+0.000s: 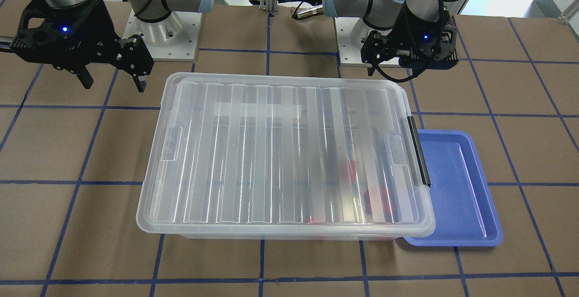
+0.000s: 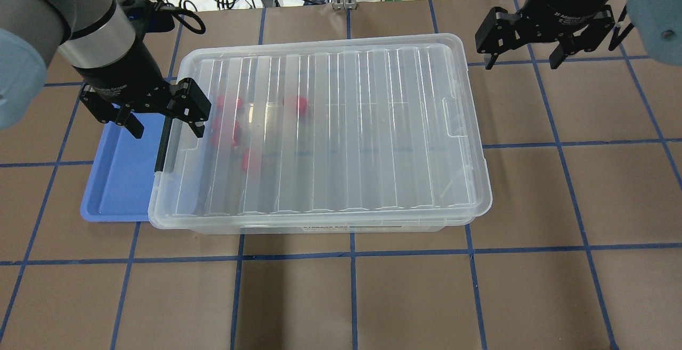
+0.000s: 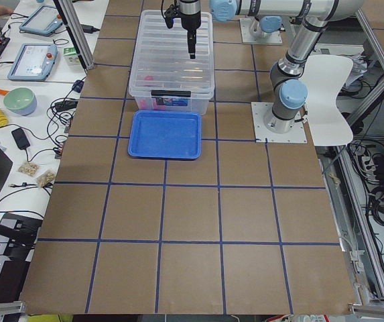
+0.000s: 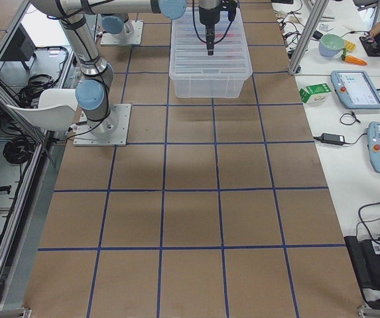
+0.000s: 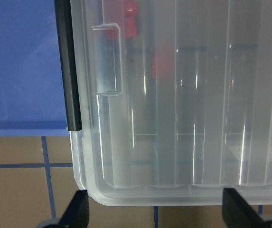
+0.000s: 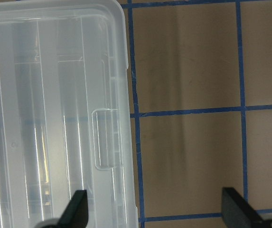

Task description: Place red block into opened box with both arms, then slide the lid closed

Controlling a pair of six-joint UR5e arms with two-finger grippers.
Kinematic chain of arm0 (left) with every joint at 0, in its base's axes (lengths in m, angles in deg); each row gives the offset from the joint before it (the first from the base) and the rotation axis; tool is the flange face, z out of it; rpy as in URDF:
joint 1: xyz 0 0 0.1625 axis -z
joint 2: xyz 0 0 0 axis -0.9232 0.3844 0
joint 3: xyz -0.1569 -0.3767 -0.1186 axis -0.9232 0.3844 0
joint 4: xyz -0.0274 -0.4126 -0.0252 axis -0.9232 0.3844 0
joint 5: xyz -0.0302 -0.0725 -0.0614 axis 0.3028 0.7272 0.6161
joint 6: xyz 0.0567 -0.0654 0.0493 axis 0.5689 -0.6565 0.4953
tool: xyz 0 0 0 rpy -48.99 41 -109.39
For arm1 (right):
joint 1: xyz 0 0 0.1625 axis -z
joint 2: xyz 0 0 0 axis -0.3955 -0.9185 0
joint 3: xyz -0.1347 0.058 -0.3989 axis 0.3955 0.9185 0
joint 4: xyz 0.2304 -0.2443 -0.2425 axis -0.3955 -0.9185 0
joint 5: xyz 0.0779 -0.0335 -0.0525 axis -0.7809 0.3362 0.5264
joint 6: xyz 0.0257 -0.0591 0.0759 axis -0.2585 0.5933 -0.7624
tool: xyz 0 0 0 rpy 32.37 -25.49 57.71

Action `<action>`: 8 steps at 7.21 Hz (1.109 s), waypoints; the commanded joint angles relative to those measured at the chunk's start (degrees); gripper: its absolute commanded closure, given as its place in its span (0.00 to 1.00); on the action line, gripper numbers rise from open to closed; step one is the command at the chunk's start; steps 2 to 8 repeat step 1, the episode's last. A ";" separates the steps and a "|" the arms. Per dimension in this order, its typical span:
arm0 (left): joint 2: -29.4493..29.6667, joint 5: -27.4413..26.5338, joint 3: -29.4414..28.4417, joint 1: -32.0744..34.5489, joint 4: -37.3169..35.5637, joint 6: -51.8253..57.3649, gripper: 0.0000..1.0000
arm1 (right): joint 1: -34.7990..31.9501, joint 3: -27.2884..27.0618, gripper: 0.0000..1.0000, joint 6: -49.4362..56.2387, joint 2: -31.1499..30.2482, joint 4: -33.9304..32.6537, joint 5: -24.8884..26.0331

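The ribbed lid point(image 2: 341, 126) lies flat over the clear box point(image 2: 319, 227), covering it end to end. Several red blocks point(image 2: 301, 104) show blurred through it in the box's left half, towards the black clip point(image 2: 161, 145) and the blue tray point(image 2: 117, 179) just beside that end. The left gripper point(image 2: 167, 129) hangs above the clip end, fingers spread and empty; the right gripper point(image 2: 522, 62) hangs over the counter point(image 2: 559, 195) off the box's far right corner, fingers likewise spread and empty.

The lid point(image 2: 341, 126) and box point(image 2: 319, 225) are glossy translucent plastic; the blue tray point(image 2: 114, 179) is shiny plastic; the worktop point(image 2: 559, 286) is matt brown.
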 commanded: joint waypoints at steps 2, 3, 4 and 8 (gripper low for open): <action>0.04 -0.08 0.00 0.00 0.04 0.00 0.00 | -0.05 -0.04 0.00 -0.03 0.00 0.15 0.10; 0.04 -0.08 0.00 0.00 0.04 0.00 0.00 | -0.05 -0.04 0.00 -0.03 0.00 0.15 0.10; 0.04 -0.08 0.00 0.00 0.04 0.00 0.00 | -0.05 -0.04 0.00 -0.03 0.00 0.15 0.10; 0.04 -0.08 0.00 0.00 0.04 0.00 0.00 | -0.05 -0.04 0.00 -0.03 0.00 0.15 0.10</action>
